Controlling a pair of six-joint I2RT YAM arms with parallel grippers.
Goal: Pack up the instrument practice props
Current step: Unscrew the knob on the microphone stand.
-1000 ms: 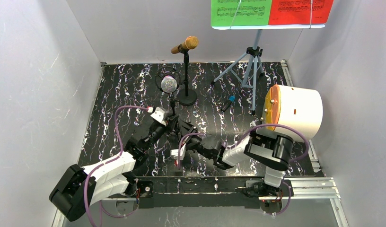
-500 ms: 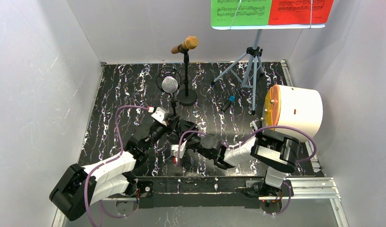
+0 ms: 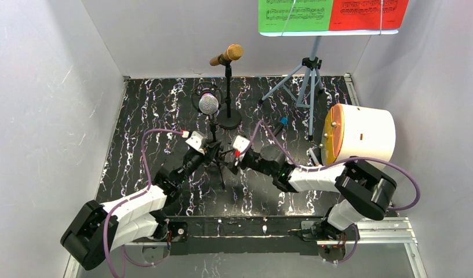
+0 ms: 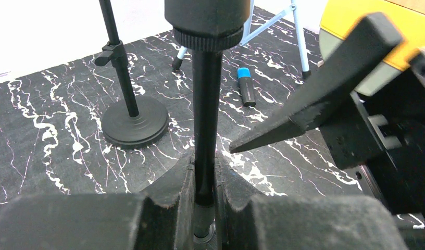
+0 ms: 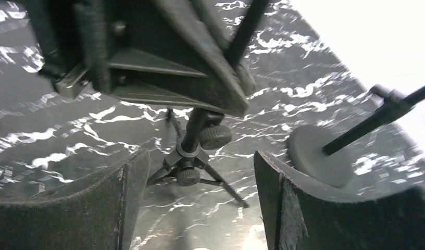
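- Your left gripper (image 4: 204, 162): its fingers are pinched on the shaft of the tripod mic mount (image 4: 206, 104), one pad on each side, low on the shaft.
- Tripod mic mount: thin, black and upright, near the middle of the black marbled table (image 3: 141, 116). Its legs are spread at the foot. You cannot tell whether the feet touch the surface.
- Purple glitter microphone (image 3: 208, 103): it is seated at the top of that mount, with its mesh head turned toward the overhead camera.
- Your right gripper (image 5: 200, 156): its fingers are spread wide and touch nothing. It sits just right of the left gripper, facing the mount's leg hub.
- Gold microphone (image 3: 227, 55): it is tilted on the round-base mic mount (image 3: 229, 120), just behind the held mount and apart from both grippers.
- Pale blue music rack (image 3: 308, 72): it stands on tripod legs at the back right of the table.
- Green score sheet (image 3: 293, 14) and red score sheet (image 3: 367, 13): they sit side by side on the rack's shelf, green on the left.
- White drum-shaped container (image 3: 364, 136): it lies on its side at the right edge, with its orange end facing the table's middle.
- Small black stick with a blue end (image 3: 279, 125): it lies flat between the round base and the rack's legs.
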